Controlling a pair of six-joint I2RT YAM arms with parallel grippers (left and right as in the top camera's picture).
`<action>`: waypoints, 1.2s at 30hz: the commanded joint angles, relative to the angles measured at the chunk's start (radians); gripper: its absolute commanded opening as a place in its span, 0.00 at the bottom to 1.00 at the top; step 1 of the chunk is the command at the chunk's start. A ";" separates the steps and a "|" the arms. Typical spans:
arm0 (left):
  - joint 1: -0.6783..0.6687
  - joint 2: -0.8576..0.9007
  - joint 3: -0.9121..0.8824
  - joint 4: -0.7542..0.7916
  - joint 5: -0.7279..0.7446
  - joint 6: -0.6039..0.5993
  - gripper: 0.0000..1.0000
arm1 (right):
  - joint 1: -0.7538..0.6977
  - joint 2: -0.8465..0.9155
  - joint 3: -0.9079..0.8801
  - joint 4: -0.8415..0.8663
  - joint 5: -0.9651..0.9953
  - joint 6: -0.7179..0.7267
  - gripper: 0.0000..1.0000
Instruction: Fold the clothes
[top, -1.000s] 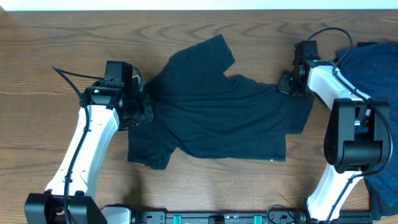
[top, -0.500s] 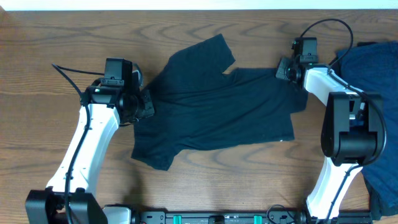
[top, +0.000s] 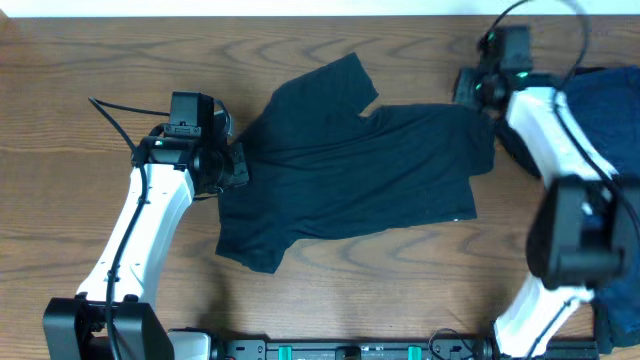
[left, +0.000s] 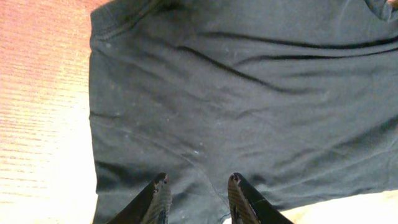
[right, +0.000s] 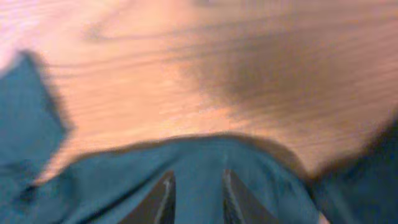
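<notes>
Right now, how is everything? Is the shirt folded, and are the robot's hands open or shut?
T-shirt: spread out on the table, a bit wrinkled, not folded yet.
Blue clothes: bunched at the right edge of the table.
Left gripper: jaws a little open, over the T-shirt's edge.
Right gripper: jaws a little open, over the T-shirt's edge; blurry view.

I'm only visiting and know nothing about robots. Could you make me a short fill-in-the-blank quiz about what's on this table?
The dark T-shirt lies between ___ robot arms. The table under it is made of ___. The T-shirt's sleeves are ___.
Missing words: two; wood; short.
</notes>
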 joint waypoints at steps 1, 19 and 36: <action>-0.002 0.005 -0.003 -0.011 -0.013 0.016 0.33 | 0.005 -0.149 0.031 -0.112 -0.066 -0.010 0.16; -0.002 0.082 -0.003 0.136 -0.012 0.013 0.24 | 0.044 -0.280 -0.305 -0.541 -0.089 0.106 0.01; -0.002 0.292 -0.003 0.178 -0.012 0.013 0.24 | 0.043 -0.279 -0.780 -0.006 -0.085 0.251 0.01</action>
